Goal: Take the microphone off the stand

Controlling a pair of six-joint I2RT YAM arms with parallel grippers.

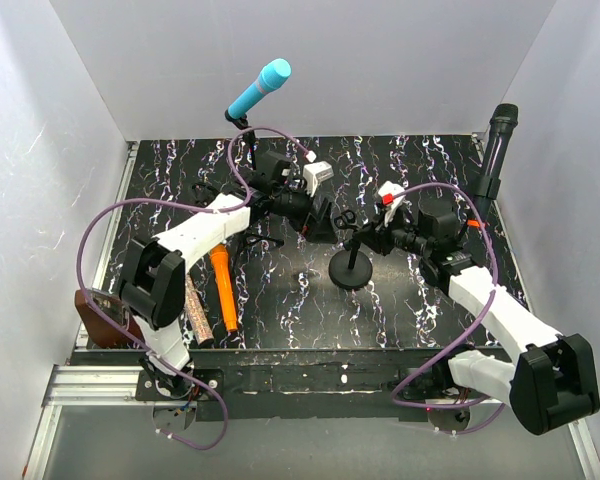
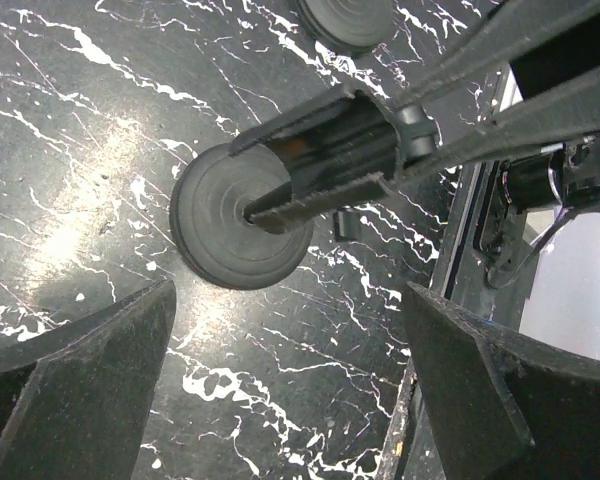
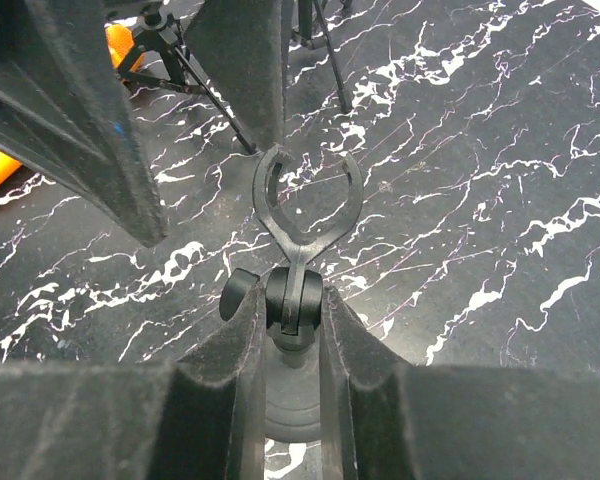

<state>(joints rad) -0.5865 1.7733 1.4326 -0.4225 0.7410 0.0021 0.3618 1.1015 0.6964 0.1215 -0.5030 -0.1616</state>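
Note:
A black desk stand with a round base [image 1: 352,272] stands mid-table. Its U-shaped clip [image 3: 305,195] holds nothing. My right gripper [image 3: 295,300] is shut on the stand's swivel joint just below the clip, and it reaches in from the right [image 1: 368,238]. My left gripper [image 2: 290,300] hangs open above the table beside the base [image 2: 242,230], with nothing between its fingers; it sits just left of the clip [image 1: 322,215]. An orange microphone [image 1: 223,290] lies flat on the table, left of the stand.
A blue microphone [image 1: 260,88] sits on a stand at the back. A black microphone [image 1: 498,150] stands at the back right. A brown glittery microphone [image 1: 195,312] lies beside the orange one. Tripod legs [image 3: 180,70] and another round base [image 2: 345,15] are close by.

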